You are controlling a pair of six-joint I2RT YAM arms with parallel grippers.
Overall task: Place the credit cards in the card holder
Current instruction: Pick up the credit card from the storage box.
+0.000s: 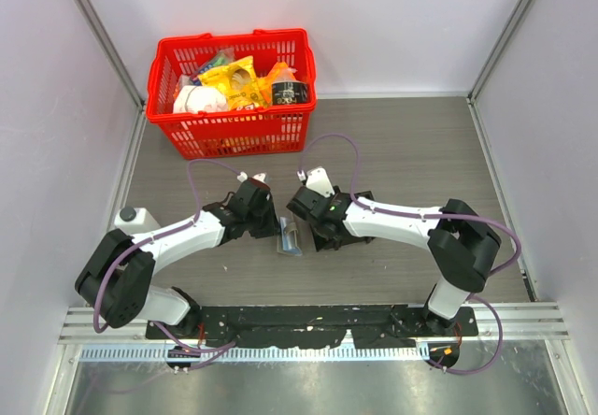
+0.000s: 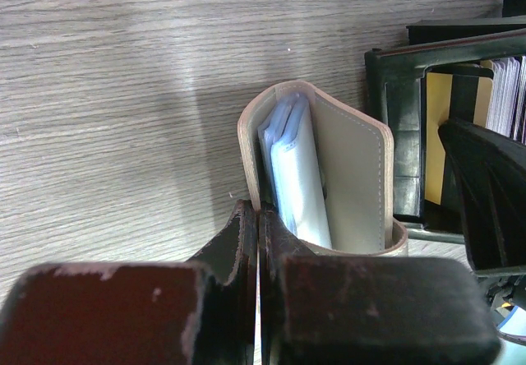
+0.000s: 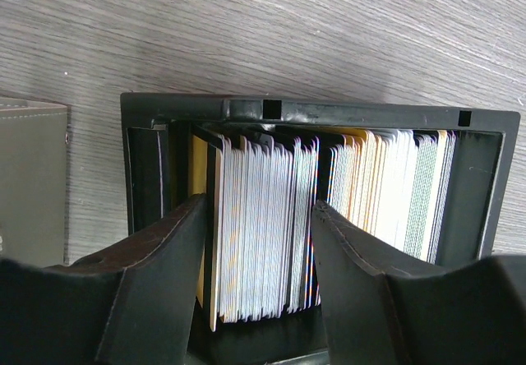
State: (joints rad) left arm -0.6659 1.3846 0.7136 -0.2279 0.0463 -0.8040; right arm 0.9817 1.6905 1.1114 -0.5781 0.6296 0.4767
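The card holder (image 2: 353, 168), a grey-beige wallet, stands open on the table with pale blue pockets (image 2: 292, 176) showing inside. My left gripper (image 2: 257, 214) is shut on its left flap edge. In the top view the card holder (image 1: 290, 237) lies between the left gripper (image 1: 264, 209) and the right gripper (image 1: 313, 217). The credit cards (image 3: 263, 217) stand on edge in a black tray (image 3: 329, 110). My right gripper (image 3: 261, 205) reaches into the tray, its fingers closing around a thick bundle of white cards. More cards (image 3: 386, 188) stand to the right.
A red basket (image 1: 234, 130) of groceries stands at the back left. The black tray (image 1: 344, 237) sits right of the card holder and also shows in the left wrist view (image 2: 403, 135). The card holder's side shows at the right wrist view's left edge (image 3: 33, 176). Grey walls enclose the wooden table.
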